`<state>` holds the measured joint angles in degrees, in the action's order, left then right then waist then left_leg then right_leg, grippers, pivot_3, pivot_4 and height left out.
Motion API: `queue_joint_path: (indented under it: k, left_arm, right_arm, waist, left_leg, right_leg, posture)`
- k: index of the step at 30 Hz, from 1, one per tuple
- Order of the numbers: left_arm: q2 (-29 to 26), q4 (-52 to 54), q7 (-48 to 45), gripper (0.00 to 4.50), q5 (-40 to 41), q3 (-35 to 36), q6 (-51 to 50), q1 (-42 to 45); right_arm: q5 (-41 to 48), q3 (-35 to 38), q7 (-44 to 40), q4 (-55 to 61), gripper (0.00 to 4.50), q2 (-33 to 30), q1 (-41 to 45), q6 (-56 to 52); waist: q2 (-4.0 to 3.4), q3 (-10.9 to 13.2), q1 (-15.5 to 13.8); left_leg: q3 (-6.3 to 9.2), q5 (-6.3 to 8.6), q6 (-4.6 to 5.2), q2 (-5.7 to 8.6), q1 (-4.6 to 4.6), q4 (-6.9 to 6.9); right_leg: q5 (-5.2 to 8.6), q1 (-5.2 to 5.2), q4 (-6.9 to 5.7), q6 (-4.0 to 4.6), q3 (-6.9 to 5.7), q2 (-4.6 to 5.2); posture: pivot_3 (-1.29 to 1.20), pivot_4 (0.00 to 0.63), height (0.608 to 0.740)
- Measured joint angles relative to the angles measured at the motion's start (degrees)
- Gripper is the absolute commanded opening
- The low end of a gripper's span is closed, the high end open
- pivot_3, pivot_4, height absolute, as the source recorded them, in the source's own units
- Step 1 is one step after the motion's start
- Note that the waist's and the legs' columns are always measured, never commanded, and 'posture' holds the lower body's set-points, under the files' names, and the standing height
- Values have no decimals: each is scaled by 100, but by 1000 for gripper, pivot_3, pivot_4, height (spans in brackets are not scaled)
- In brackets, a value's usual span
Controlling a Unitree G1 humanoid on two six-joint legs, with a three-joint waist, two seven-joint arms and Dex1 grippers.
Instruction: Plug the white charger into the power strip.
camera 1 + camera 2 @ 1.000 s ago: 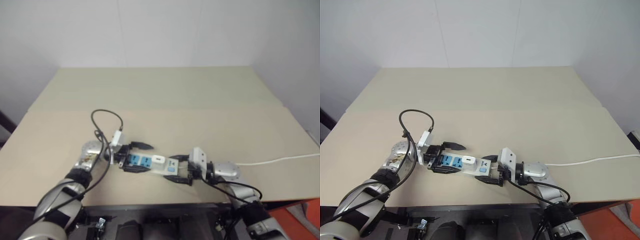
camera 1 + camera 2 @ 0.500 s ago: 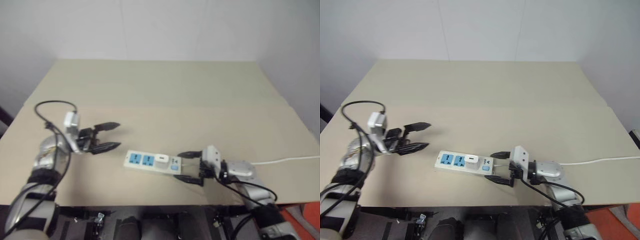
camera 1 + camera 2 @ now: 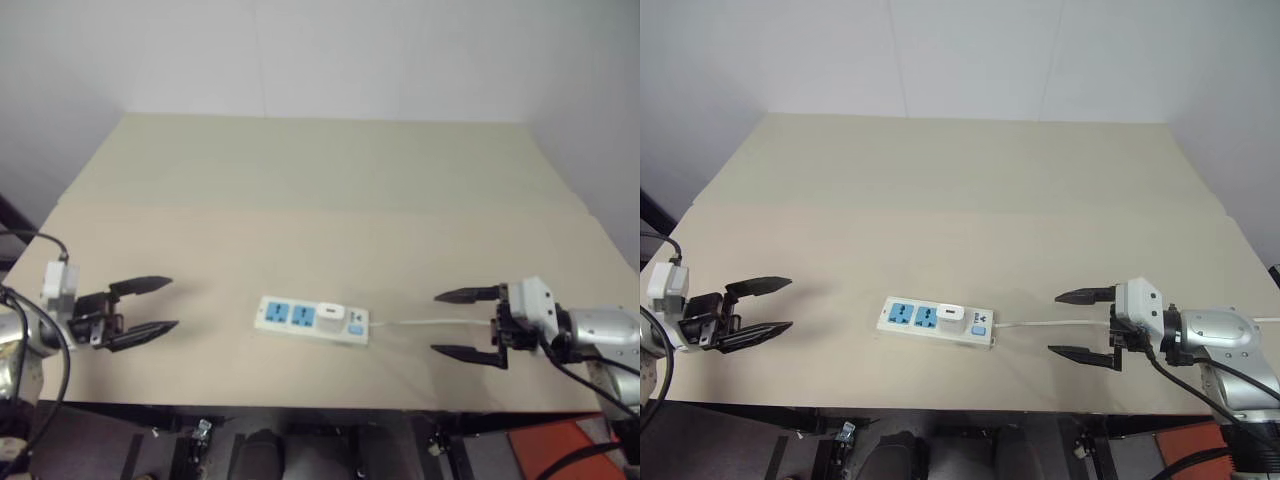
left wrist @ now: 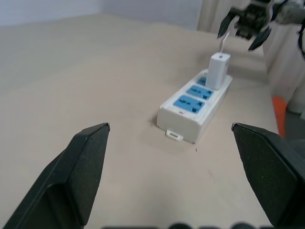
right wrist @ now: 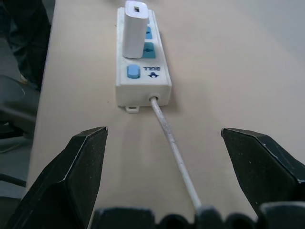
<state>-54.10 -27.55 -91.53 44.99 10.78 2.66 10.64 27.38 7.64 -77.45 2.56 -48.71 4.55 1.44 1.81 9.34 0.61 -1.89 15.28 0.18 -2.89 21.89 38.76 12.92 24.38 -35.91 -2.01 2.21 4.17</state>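
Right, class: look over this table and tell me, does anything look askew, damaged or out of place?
Nothing stands out. The white charger stands upright in the power strip, which lies flat on the table with its cord trailing right. Both end effectors, left and right, hang open, clear of it.

We read "BULL" on power strip [image 5: 143,71], printed beside its blue switch button [image 5: 133,72] at cord end (letters seen upside down in right wrist view). We find no other legible text.

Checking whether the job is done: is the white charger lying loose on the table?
No, the white charger stands upright in the power strip, in the socket nearest its switch.
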Motion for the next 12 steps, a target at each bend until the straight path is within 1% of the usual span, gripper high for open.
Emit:
queue_joint_path:
  k: [2,6,12]
  left_arm:
    - [17,78,-21,4500,-12,79,-167,-16]
    - [172,196,-16,4500,-182,227,-184,4]
    - [278,198,48,4500,-528,231,-204,37]
  right_arm:
    - [51,4,1,45,4471,-10,-65,-105]
    - [80,41,48,179,4471,-26,-191,-206]
    - [83,76,113,265,4471,-32,-372,-273]
  waist:
    - [0,1,1]
    - [-1,1,1]
    - [0,2,2]
  left_leg:
    - [0,0,0,0,1,0]
    - [-1,0,0,3,2,0]
    - [-1,0,0,3,2,0]
  right_leg:
    - [0,0,0,0,0,0]
    - [-3,0,1,4,1,2]
    - [-11,0,1,17,1,1]
  posture:
    - [0,150,740]
    - [0,150,740]
    - [0,150,740]
